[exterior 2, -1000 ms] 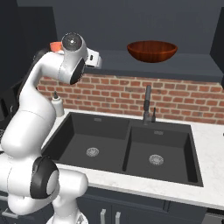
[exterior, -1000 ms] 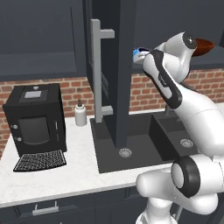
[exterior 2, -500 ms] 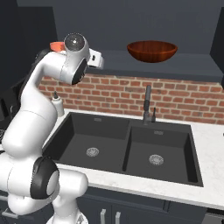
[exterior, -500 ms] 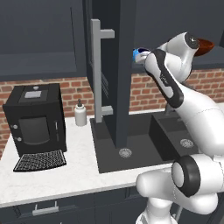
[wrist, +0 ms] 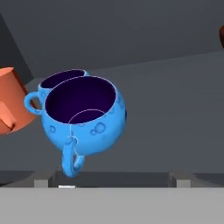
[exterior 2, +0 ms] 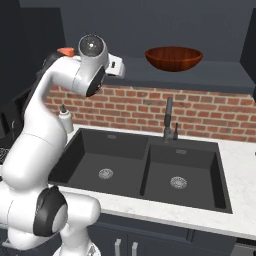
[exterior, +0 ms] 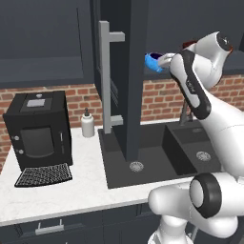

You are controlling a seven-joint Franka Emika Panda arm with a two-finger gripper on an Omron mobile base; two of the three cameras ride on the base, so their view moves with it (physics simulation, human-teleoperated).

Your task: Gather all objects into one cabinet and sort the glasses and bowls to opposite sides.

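Since a second ago my hand (wrist: 113, 181) is standing wide, releasing the near blue mug (wrist: 83, 118); I'm seeing its dark inside, touching the second blue mug (wrist: 61, 78) beside the orange cup (wrist: 11, 103) on the cabinet shelf (wrist: 175, 131).

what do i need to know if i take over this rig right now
Gripper: open, fingers wide apart, clear of the near blue mug.
Things: both blue mugs, the far blue mug behind, are in the open cabinet beside the orange cup. The reddish-brown bowl is at the shelf's other end.
Done: all four gathered.
Left: probably nothing, since the blue mugs are beside the cup.
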